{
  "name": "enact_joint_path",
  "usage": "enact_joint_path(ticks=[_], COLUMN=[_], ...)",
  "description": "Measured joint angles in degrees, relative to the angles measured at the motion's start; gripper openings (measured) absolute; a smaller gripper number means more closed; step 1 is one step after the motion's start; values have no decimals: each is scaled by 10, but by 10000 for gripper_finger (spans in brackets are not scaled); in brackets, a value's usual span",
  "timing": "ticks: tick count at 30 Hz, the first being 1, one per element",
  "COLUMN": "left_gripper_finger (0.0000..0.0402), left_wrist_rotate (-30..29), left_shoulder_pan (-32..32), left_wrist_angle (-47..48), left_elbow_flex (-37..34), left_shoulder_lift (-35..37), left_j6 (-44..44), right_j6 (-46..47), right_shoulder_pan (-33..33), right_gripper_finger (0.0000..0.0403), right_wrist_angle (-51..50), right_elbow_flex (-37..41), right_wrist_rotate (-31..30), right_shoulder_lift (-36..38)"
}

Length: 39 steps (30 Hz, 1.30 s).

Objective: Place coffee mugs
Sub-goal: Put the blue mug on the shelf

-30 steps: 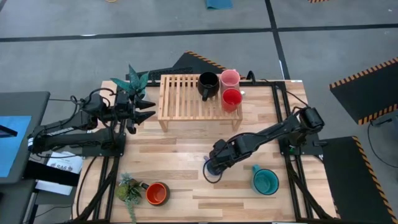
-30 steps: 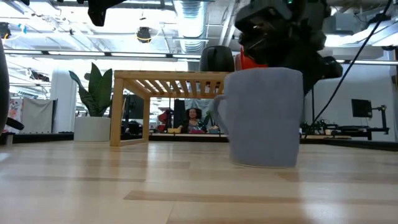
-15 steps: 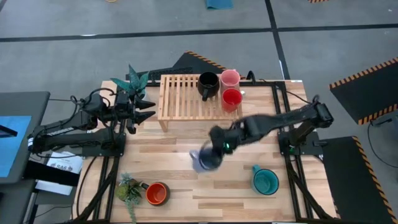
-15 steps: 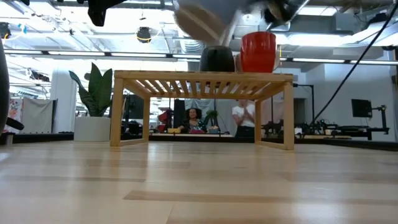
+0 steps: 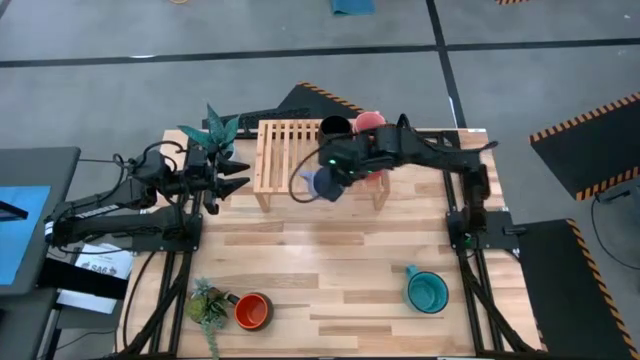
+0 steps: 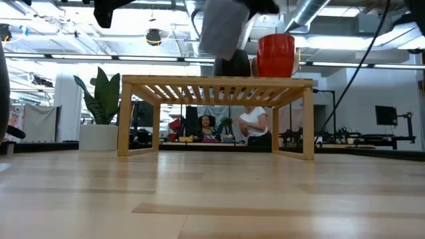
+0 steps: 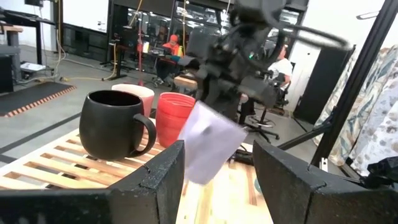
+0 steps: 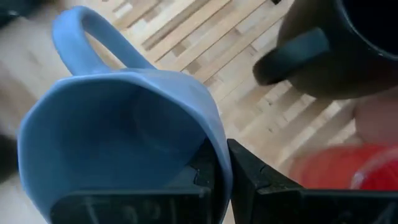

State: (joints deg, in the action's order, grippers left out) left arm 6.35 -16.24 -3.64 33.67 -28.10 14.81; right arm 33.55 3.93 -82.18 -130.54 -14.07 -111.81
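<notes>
My right gripper (image 5: 338, 172) is shut on the small blue-grey mug (image 5: 320, 183), held in the air over the near part of the wooden slatted rack (image 5: 285, 160). The mug also shows in the low view (image 6: 222, 30) and the left wrist view (image 7: 208, 149). The black mug (image 5: 334, 127), pale pink mug (image 5: 370, 121) and red mug (image 6: 275, 56) stand on the rack's right end. The teal mug (image 5: 427, 291) and the orange-inside mug (image 5: 253, 311) stand on the table near its front edge. My left gripper (image 5: 240, 178) is open and empty, left of the rack. My right gripper (image 8: 222, 167) pinches the mug's wall at the rim (image 8: 214, 146), on the side away from the handle (image 8: 93, 37), with one finger inside the mug and one outside. The fingers come from above, slanting from the table's right. The mug hangs tilted, clear of rack and table.
A tall potted plant (image 5: 215, 130) stands at the rack's far left, beside my left gripper. A small plant (image 5: 208, 302) stands next to the orange-inside mug. The rack's left slats (image 5: 280, 150) are bare. The table's middle (image 5: 300, 250) is free. People show in the room behind (image 6: 255, 126).
My right gripper has lifted the blue-grey mug off the table's near middle and carried it up and toward the far edge and somewhat left, to above the rack. The mug has tipped from upright to tilted.
</notes>
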Motion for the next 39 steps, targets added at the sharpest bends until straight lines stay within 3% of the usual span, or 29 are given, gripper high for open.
enact_joint_path(ticks=[12, 27, 39], left_gripper_finger=[174, 174, 174], left_wrist_rotate=[-10, -10, -10], left_shoulder_pan=[0, 0, 0], left_wrist_angle=[1, 2, 3], left_elbow_flex=[0, 0, 0], left_shoulder_lift=[0, 0, 0], left_j6=[0, -2, -1], right_j6=[-21, -15, -15], right_shoulder_pan=[35, 71, 89], right_gripper_finger=[41, 41, 71], right_wrist_angle=[-68, -53, -56], right_elbow_flex=[-10, -9, -8], right_wrist_rotate=[6, 7, 7], right_shoulder_lift=[-34, -36, -36])
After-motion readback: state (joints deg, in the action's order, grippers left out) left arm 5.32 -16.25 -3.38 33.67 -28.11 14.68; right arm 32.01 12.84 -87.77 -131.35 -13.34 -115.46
